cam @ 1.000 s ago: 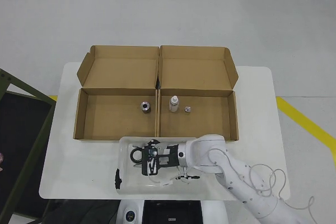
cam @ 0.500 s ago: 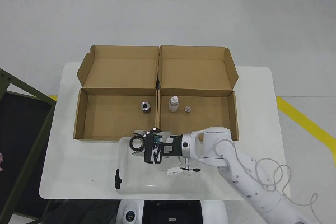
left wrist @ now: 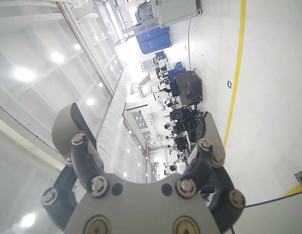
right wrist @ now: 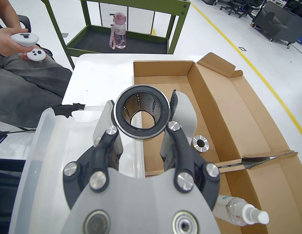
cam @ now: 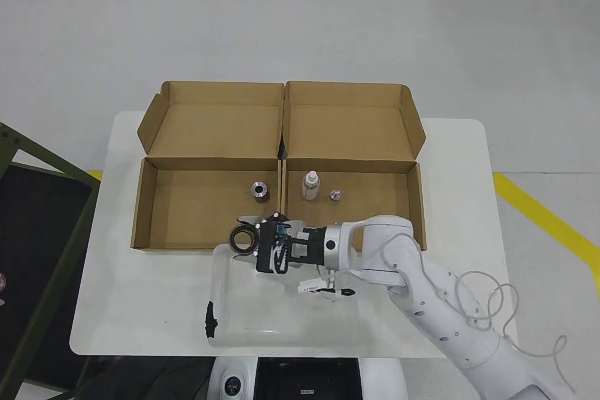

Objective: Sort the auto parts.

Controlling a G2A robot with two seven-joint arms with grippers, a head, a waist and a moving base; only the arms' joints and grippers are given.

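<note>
White worktop (cam: 450, 180), lit hall behind. Bearing sleeve (right wrist: 141, 131): clamped between the fingers of the right gripper (right wrist: 142, 98), bore open toward the camera. It is held off the surface, above where the far rim of the clear bin (cam: 225, 300) meets the near wall of the left cardboard box (cam: 180, 215). Metal bushing (cam: 259, 189) lies in that box. Spray bottle (cam: 311, 185) and small metal part (cam: 334, 195) lie in the right cardboard box (cam: 380, 215). Left gripper (left wrist: 140, 113): fingers spread, empty, aimed out across the hall.
</note>
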